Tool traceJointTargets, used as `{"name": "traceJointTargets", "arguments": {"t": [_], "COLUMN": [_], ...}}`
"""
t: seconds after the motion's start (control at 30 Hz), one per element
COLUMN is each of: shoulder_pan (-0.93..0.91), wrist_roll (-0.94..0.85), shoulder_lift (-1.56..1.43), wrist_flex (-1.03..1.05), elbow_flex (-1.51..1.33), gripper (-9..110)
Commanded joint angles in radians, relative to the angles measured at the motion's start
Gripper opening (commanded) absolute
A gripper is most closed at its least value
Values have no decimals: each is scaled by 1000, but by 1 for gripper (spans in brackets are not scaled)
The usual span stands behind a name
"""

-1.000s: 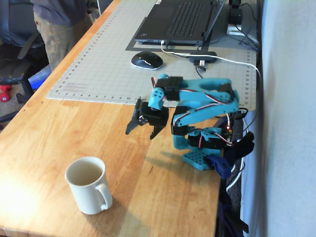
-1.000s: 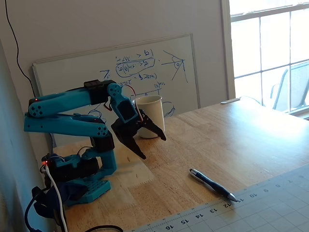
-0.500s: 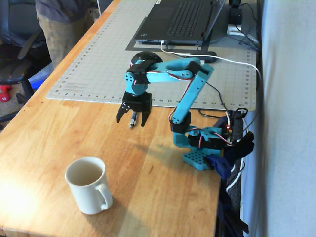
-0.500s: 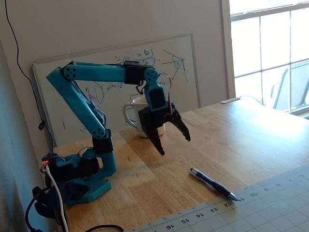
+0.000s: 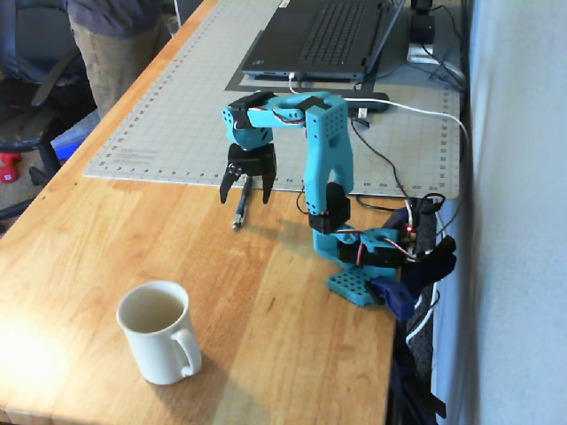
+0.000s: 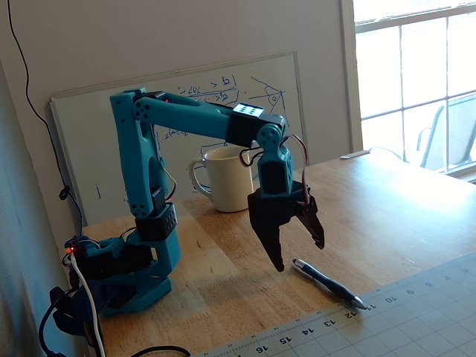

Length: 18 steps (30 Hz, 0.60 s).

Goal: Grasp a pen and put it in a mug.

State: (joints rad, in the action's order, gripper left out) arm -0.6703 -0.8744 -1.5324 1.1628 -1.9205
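Light wooden table, grey cutting mat with laptop on it, pen, cream mug, teal arm base resting directly on the wood.

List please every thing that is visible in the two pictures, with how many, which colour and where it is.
pen: one, dark with a silver tip, lying flat on the wooden table just below the gripper, by the mat's edge.
mug: one, cream-white, upright and empty, handle toward the camera in a fixed view, apart from the pen.
cutting mat: one, pale grey with a ruler grid, on the far part of the table.
laptop: one, dark grey, open, on the mat.
whiteboard: one, white with writing, leaning on the wall behind the mug.
table: one, light wood.
arm: one, turquoise and black, base at the table's edge.
gripper: one, black, open, pointing down above the pen, not touching it.
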Motion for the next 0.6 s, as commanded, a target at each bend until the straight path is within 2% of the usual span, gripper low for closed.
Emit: {"name": "traceJointTargets", "arguments": {"t": [0.0,0.23,0.57], "shoulder_pan": [-31,-28,-18], "wrist_roll": [-9,-9,-23], "shoulder_lift": [48,135,169], "wrist_flex": [-9,-28,-449], "elbow_flex": [149,179,-2], "gripper": [34,35,34]}}
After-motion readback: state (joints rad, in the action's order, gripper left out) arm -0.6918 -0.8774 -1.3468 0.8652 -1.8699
